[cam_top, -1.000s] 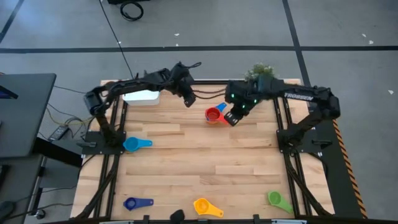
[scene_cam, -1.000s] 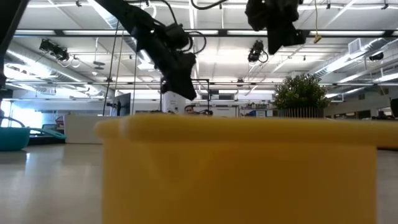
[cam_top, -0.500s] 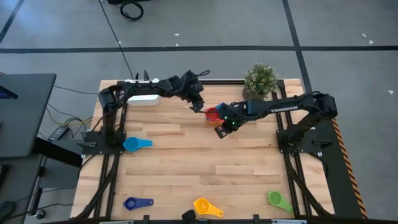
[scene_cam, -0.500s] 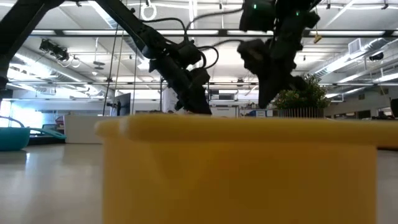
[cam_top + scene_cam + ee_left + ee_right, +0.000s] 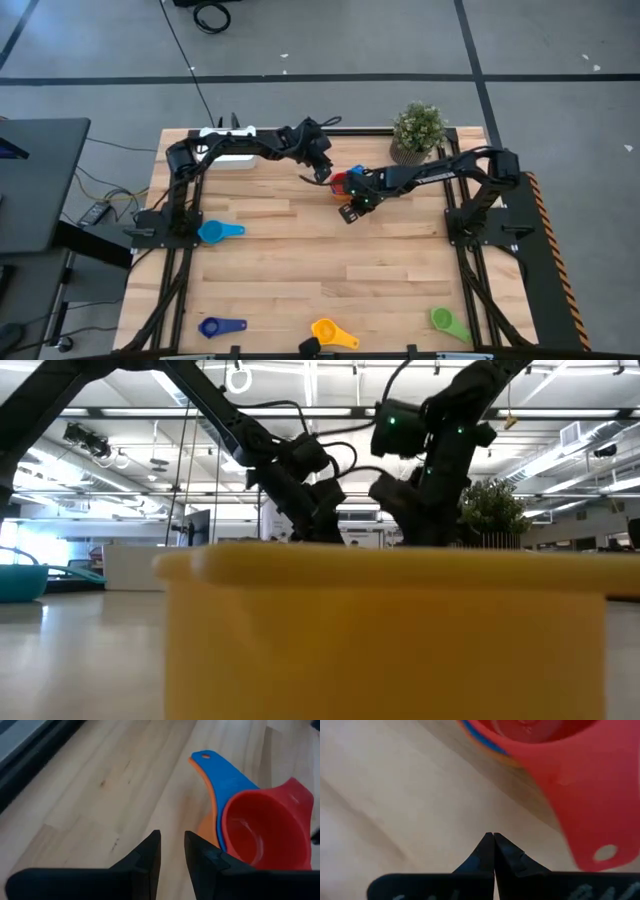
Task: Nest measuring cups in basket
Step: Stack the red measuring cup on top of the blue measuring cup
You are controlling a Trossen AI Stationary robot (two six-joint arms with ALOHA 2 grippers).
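Note:
A red cup [image 5: 341, 183] sits nested in a blue cup, which sits in an orange one, on the table's far middle. In the left wrist view the red bowl [image 5: 265, 832] lies over the blue handle [image 5: 225, 777]. My left gripper [image 5: 322, 177] hovers just left of this stack, open by a narrow gap [image 5: 172, 840], touching nothing. My right gripper [image 5: 349, 212] is shut [image 5: 493, 839] low over the wood beside the red cup's handle [image 5: 600, 820], on the stack's near side. The white basket [image 5: 232, 156] stands at the far left, partly under the left arm.
Light blue cup [image 5: 215, 232] lies at the left, dark blue [image 5: 221, 326], yellow [image 5: 331, 333] and green [image 5: 446, 320] cups along the near edge. The yellow cup [image 5: 385, 635] fills the low view. A potted plant [image 5: 418, 130] stands at the far edge, right of the stack.
My left gripper has moved slightly toward the table's right and come down next to the cup stack. My right gripper has moved left and toward the near edge, dropping low beside the stack's near side. The stack has stayed in place.

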